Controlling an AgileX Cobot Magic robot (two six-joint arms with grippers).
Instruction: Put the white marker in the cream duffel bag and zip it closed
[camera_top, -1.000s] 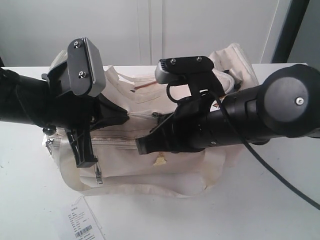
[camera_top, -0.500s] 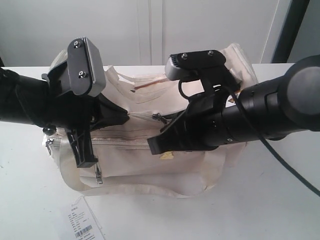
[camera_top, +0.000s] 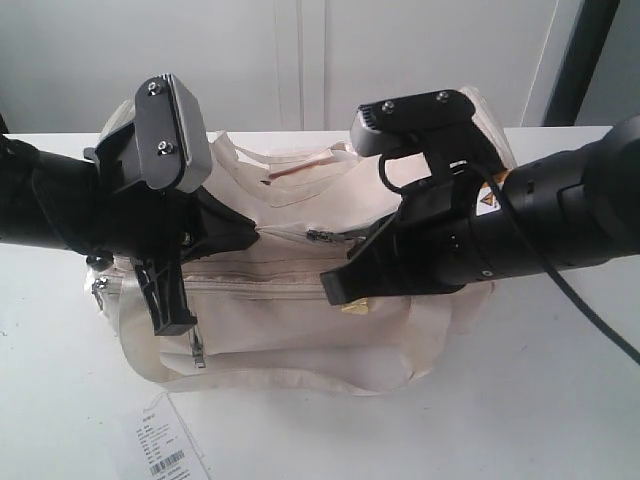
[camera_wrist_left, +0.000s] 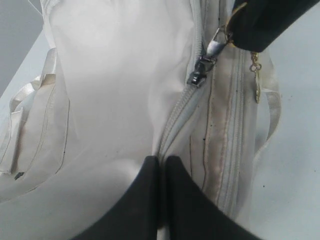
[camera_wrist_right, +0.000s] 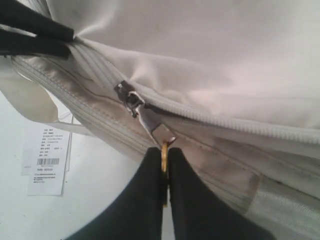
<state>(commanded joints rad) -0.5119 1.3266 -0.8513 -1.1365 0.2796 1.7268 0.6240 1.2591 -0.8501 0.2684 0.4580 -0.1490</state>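
Observation:
The cream duffel bag (camera_top: 290, 320) lies on the white table, its top zipper partly closed. My left gripper (camera_top: 250, 232) is shut on the bag's fabric at the closed end of the zipper line (camera_wrist_left: 161, 161). The metal zipper slider (camera_top: 318, 237) sits a short way along the track (camera_wrist_left: 200, 75). My right gripper (camera_top: 335, 287) is shut on the gold tag (camera_wrist_right: 164, 150) that hangs from the slider's silver pull tab (camera_wrist_right: 160, 131). The white marker is out of view.
A webbing strap (camera_top: 130, 330) loops out at the bag's near left side. A paper barcode label (camera_top: 165, 445) lies on the table (camera_top: 560, 400) in front of the bag. A small gold charm (camera_wrist_left: 257, 90) dangles by the front seam.
My right gripper has moved to the right along the bag with the gold tag pinched in it, and the slider has shifted slightly that way. The left arm has held still.

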